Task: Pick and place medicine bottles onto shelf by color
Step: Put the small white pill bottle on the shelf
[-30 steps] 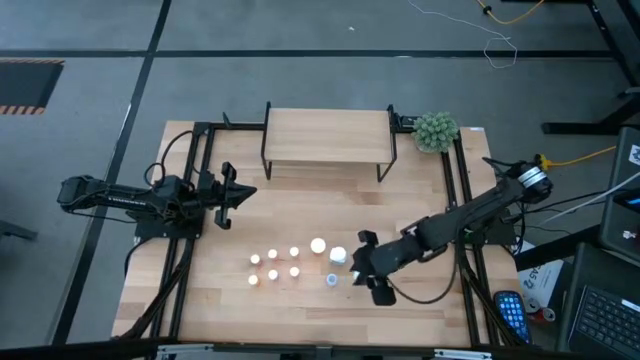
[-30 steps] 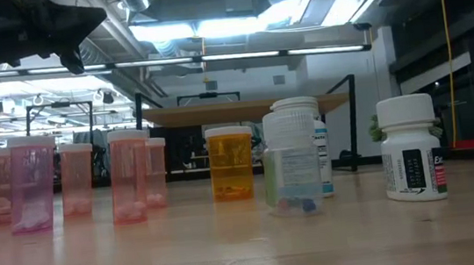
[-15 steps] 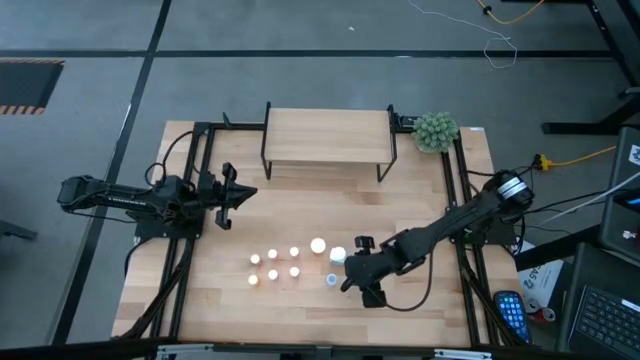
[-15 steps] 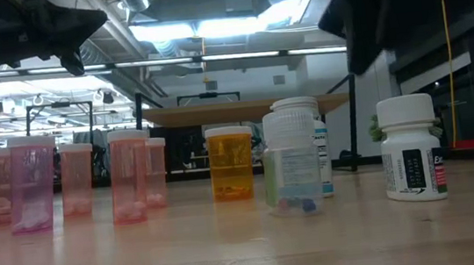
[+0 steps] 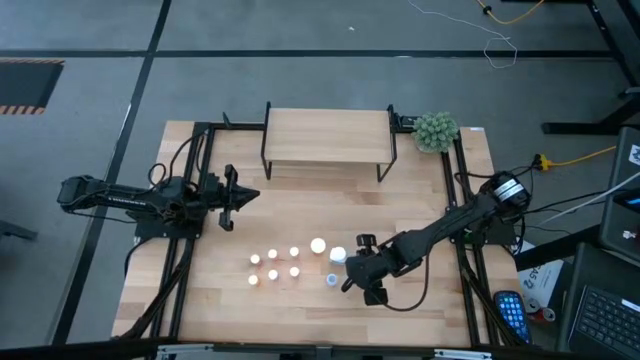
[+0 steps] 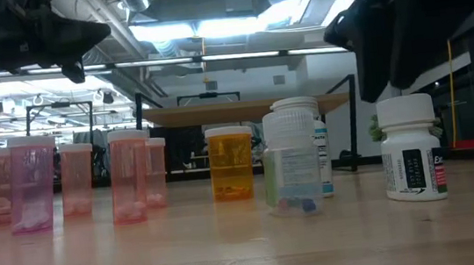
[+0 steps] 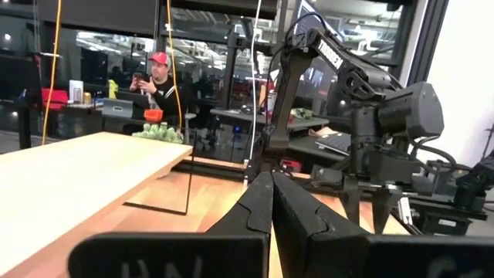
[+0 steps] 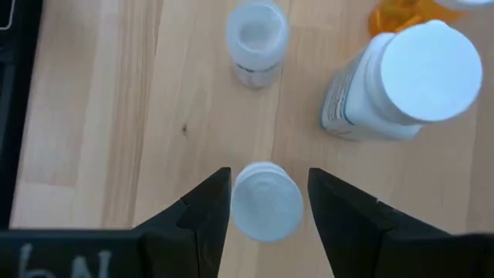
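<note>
Nearest the front edge of the table (image 5: 200,320), the right gripper (image 8: 266,202) hangs pointing down over a small white-capped bottle (image 8: 267,202), its two fingers (image 8: 208,202) standing apart above the cap without pressing on it, so the bottle is still below them and is not clamped. In the high view that gripper (image 5: 354,276) is at the right end of the bottle group, just right of another small white-capped bottle (image 5: 331,281). Just beyond stands a larger white bottle (image 5: 338,256) with a wide cap, and next to it an orange bottle (image 6: 230,162). To the left, a cluster of pink bottles (image 6: 33,187) stands upright on the table, their white caps showing from above as two short rows (image 5: 272,265). Farther back and to the left, the left gripper (image 5: 243,195) is held high over the table, its fingers (image 7: 272,202) pressed together with nothing between them. At the far edge stands the shelf (image 5: 327,137), its wooden top bare, and to its right a green plant ball (image 5: 436,130). In the room beyond the table, a person (image 7: 157,83) in a red cap is seated.
</note>
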Robot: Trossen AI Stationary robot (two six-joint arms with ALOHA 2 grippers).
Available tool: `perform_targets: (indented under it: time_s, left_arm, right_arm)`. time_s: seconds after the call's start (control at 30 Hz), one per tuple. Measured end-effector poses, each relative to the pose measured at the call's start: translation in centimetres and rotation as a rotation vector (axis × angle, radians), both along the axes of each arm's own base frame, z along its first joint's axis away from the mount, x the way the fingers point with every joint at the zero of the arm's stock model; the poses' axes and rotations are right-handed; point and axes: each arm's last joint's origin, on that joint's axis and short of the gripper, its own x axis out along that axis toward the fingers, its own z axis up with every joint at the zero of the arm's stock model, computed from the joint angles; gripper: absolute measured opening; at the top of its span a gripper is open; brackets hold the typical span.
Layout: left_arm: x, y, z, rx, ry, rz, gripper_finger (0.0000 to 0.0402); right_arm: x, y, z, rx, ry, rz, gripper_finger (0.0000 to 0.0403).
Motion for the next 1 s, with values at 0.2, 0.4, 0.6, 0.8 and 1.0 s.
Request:
perform_targets:
  time_s: [0.2, 0.4, 0.6, 0.8, 1.0]
  left_arm:
    - [0.0, 0.0, 0.0, 0.000, -0.001, -0.001, 0.0000]
    - [0.0, 0.0, 0.0, 0.000, -0.001, -0.001, 0.0000]
    - [0.0, 0.0, 0.0, 0.000, 0.000, 0.000, 0.0000]
    - [0.0, 0.0, 0.0, 0.000, 0.000, 0.000, 0.0000]
    - [0.0, 0.0, 0.0, 0.000, -0.001, -0.001, 0.0000]
  right_arm:
    - [0.0, 0.0, -0.1, -0.002, 0.005, 0.000, 0.0177]
    - [0.0, 0.1, -0.4, 0.012, 0.021, 0.002, 0.0177]
    - [0.1, 0.1, -0.9, 0.008, 0.046, -0.017, 0.0177]
    - [-0.1, 0.1, -1.0, 0.012, 0.064, -0.041, 0.0177]
    - [-0.4, 0.0, -1.2, 0.019, 0.113, -0.033, 0.0177]
